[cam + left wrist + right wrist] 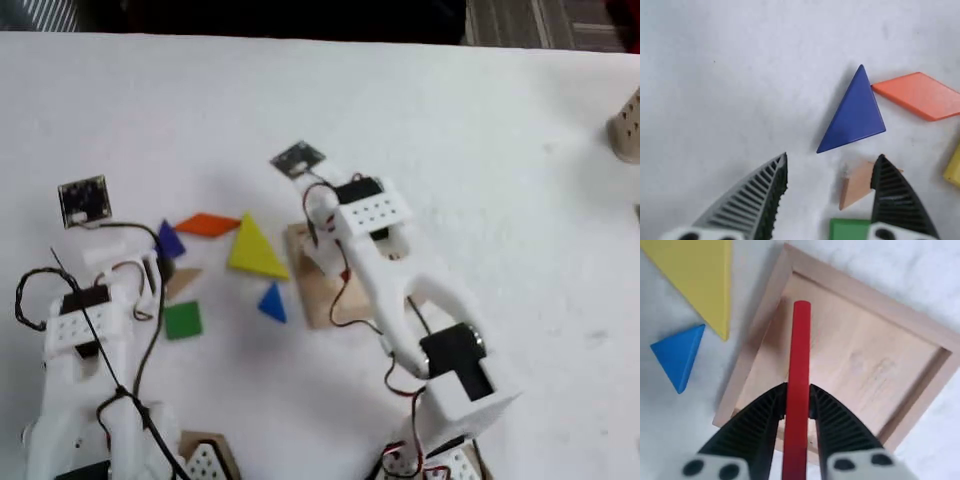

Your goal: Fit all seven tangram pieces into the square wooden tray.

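The square wooden tray (pixel 756 335) lies just right of the middle of the high view, turned at an angle to the frame's edges. The right arm (pixel 400 290) lies across it and hides much of it. The red piece (pixel 801 340) stands on edge over the tray's floor. The fingers of the right gripper (pixel 797 387) are closed tight on its two flat faces. Whether its far end touches the wood I cannot tell.

Just left of the tray in the high view lies the yellow triangle (pixel 253 250), one edge close beside the tray's rim. The light blue triangle (pixel 272 302) sits below it, near the tray but apart from it.

Farther left, the orange parallelogram (pixel 920 95) and the dark blue triangle (pixel 855 115) lie corner to corner, nearly touching. Below them in the high view come the tan piece (pixel 855 187) and then the green square (pixel 847 229), close together.

The left gripper (pixel 832 157) hangs over this cluster at the lower left of the high view. Its fingers are spread wide and hold nothing. One fingertip is over the tan piece, the other over the bare white worktop (pixel 480 130), with the dark blue triangle just beyond the gap.

A small dark square board (pixel 85 200) lies at the left of the high view, and a second dark board (pixel 297 158) lies above the tray. A beige perforated object (pixel 628 125) stands at the right edge.
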Controlling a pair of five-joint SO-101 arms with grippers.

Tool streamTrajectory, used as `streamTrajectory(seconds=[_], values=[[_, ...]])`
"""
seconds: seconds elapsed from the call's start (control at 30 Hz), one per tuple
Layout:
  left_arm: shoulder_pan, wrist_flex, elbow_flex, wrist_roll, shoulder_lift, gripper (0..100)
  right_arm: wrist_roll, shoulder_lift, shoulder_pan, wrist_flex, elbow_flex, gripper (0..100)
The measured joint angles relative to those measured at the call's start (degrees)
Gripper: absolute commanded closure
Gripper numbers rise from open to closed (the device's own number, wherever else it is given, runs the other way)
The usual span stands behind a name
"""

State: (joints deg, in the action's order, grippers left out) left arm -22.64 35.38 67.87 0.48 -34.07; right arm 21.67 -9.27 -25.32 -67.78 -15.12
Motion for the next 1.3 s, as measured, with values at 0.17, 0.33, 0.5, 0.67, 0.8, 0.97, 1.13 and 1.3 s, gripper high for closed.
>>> streamTrajectory(seconds=[0.17, 0.33, 0.5, 0.67, 0.8, 0.97, 1.13, 1.3], values=[[0.0, 0.0, 0.0, 0.0, 0.0, 73, 3.34, -5.19, -1.14, -1.05, 1.58, 71.6], [0.0, 0.0, 0.0, 0.0, 0.0, 73, 3.87, -8.88, -0.09, -7.3, 9.93, 75.6], [0.0, 0.0, 0.0, -1.76, 0.0, 73, 2.11, -8.88, 7.03, -16.79, 20.92, 95.4], [0.35, 0.0, 0.0, -2.11, 0.0, 73, -1.23, -9.23, 14.15, -22.15, 25.32, 97.2], [4.75, 1.05, -0.44, -2.2, 0.0, 73, -2.11, -9.32, 16.79, -23.03, 24.09, 98.1], [17.41, 7.47, -7.3, 1.49, 0.0, 73, -4.13, -7.74, 19.34, -16.0, 12.57, 98.1], [30.07, 12.13, -16.44, 8.09, 0.18, 73, -10.55, -0.26, 22.86, -2.46, -3.78, 97.8], [43.96, 12.92, -20.92, 12.48, 0.53, 84, -18.64, 4.92, 28.92, 11.34, -14.42, 97.8]])
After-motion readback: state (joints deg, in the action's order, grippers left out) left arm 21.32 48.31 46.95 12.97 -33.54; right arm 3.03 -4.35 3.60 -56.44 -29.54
